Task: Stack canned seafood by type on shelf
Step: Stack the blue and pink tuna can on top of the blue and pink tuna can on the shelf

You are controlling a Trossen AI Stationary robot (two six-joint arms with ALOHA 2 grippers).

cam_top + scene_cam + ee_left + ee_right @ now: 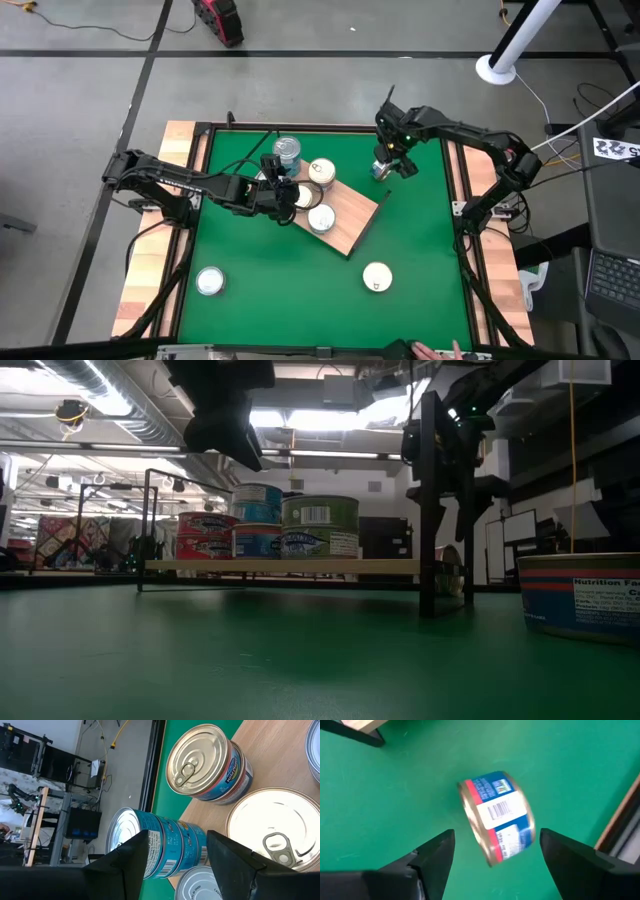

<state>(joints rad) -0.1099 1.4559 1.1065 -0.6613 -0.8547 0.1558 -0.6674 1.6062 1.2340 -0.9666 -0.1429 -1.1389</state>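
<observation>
The shelf [345,222] lies at the bench [420,300] centre carrying several tins [321,170]. The left end effector [285,196] hangs released at its 9 o'clock edge. The right end effector [492,852], spread, hovers over a blue-labelled tin [497,817] at 1 o'clock; loose tins [376,277] sit at 5 and 7.

Two slim black jointed arms, a small green light glowing on the right one; each ends in a pincer [177,865] [492,862] of two broad, dark, wedge-shaped fingers

Bright ceiling lights, lid glare, blurred tin [497,817]
</observation>
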